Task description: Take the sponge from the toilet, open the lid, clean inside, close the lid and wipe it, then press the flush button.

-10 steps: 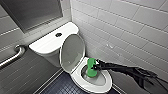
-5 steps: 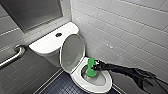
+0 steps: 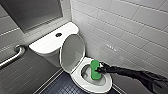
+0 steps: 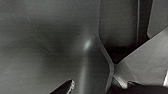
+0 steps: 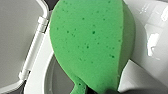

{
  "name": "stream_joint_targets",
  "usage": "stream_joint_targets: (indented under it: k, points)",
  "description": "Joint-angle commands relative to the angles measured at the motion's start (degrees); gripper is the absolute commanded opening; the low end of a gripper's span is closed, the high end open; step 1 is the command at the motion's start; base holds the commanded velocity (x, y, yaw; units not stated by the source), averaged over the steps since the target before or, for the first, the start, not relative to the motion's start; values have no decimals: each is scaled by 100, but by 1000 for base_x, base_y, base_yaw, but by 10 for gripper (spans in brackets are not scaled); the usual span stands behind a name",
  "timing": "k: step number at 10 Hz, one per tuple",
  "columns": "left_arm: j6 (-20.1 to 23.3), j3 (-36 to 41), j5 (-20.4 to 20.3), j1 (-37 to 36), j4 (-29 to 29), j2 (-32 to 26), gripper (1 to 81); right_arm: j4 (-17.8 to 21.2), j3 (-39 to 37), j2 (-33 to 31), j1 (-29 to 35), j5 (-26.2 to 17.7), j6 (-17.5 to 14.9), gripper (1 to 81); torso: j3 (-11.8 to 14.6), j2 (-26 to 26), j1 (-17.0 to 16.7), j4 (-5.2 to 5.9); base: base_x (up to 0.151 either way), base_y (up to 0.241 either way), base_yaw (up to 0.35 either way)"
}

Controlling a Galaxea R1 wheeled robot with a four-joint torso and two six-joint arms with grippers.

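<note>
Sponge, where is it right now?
In the head view the sponge is over the bowl of the toilet, gripped by the right gripper reaching in from the tiled-wall side, just in front of the raised lid.

White glossy wall tiles (image 3: 130, 27) cover the right of the head view. A metal grab bar (image 3: 15, 56) sits at the left edge below a dark panel (image 3: 35, 12), possibly a mirror. Dark floor tiles (image 3: 60, 86) lie at bottom centre.
</note>
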Motion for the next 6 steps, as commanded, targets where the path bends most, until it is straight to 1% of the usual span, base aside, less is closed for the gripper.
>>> stream_joint_targets:
  k: [1,3,6]
  points:
    - [-6,127,463,130,7,-5,811,73,303,-209,534,-70,135,10,0,0,0,0,0,0,0]
    - [-6,109,463,130,7,21,811,82,347,-332,437,-52,153,10,0,0,0,0,0,0,0]
    - [-6,92,454,130,34,127,811,109,952,-849,498,80,310,10,0,0,0,0,0,0,0]
